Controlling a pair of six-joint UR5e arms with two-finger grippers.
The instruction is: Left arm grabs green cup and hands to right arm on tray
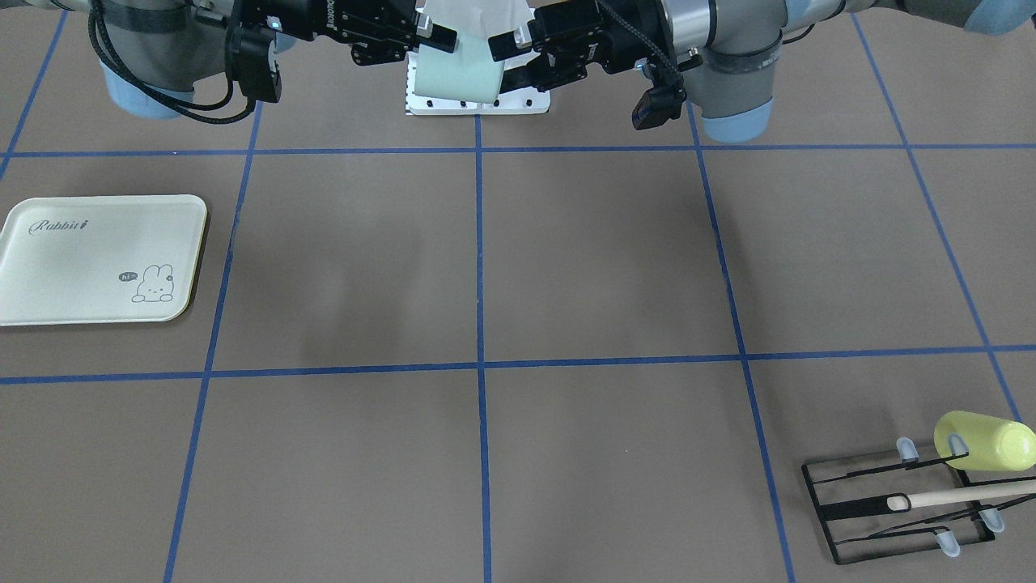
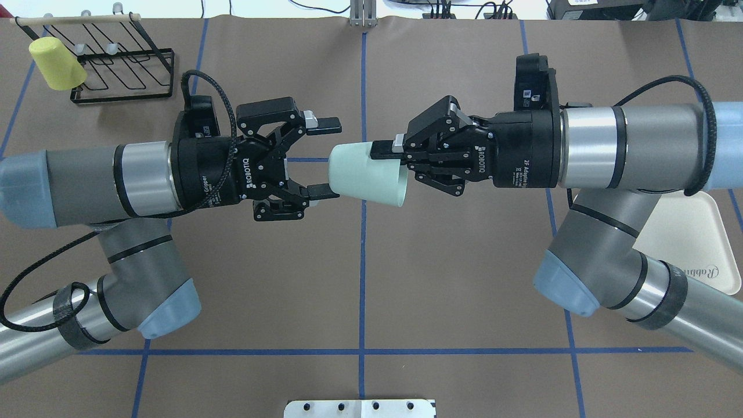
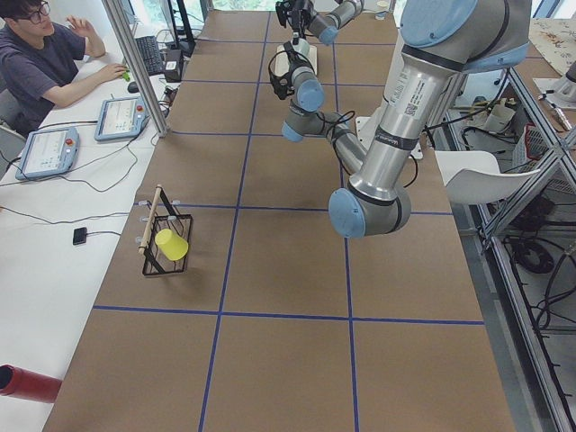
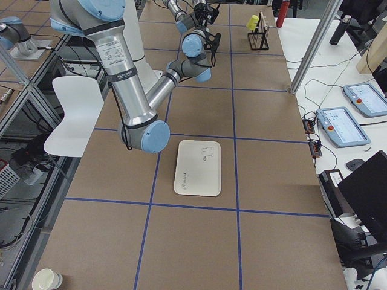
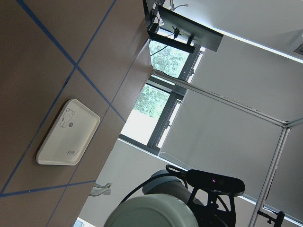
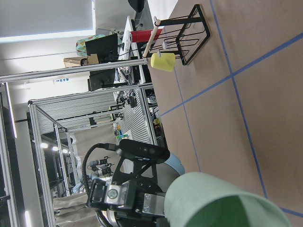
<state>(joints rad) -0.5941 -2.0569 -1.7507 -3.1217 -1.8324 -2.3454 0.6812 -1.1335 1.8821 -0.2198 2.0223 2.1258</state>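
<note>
right fingers [image 2: 385, 150] clamped on green cup [image 2: 361, 179], left fingers [image 2: 325, 123] spread

A robotics lab: blue-taped grid table [image 3: 270, 360], an operator [image 3: 45, 58] beside teach pendants [image 3: 123, 118], aluminium post [image 3: 135, 63].

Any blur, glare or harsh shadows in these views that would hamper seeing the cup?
Right wrist: the cup fills the bottom edge, soft-focused. Left wrist: bright windows, cup blurred. Overhead: sharp, evenly lit. Front-facing: only faint, soft shadows on the table.
</note>
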